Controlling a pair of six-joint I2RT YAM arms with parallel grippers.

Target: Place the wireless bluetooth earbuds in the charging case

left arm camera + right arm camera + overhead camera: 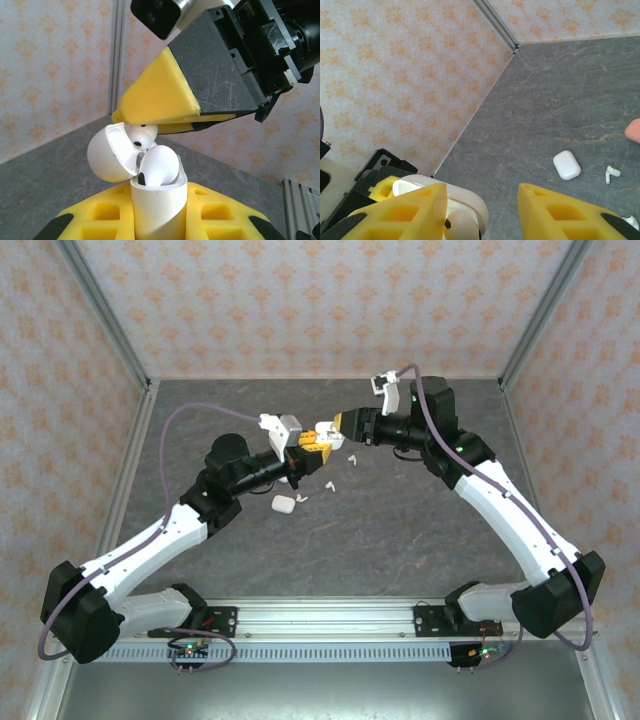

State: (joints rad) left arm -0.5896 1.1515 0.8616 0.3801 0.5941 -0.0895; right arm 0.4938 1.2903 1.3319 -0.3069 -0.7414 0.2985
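Ok, here's where you're at. Your left fingers [220, 215] are clamped on the small glossy white pebble-shaped charging case [159, 205], holding it up off the dark grey stone-look worktop [400, 530]. Its hinged lid [107, 152] is flipped open to one side. In the left wrist view the case stands upright, so its long axis runs straight out of the left fingers and the mouth faces the right arm.

The first earbud [161, 162], tiny and white, looks seated in its well with the head poking above the rim. The second earbud [143, 134], also white, sits at the mouth next to the lid, right under the tip of your right fingers [155, 102]. Whether it's touching them or just beside them, I can't tell.

From the right wrist cam the right fingers stand apart, with bare worktop showing between them. I can't see anything pinched, so I'd call them open.

The bit that matters imo: the second earbud lies directly under the right fingertip, on the case's long axis. So any push needs to go straight down that axis, not sideways into the lid. The right arm is the nearer one for that, and the left just holds.

Down on the worktop there's a closed case [566, 165], white too, and a spare earbud [611, 173] near it.
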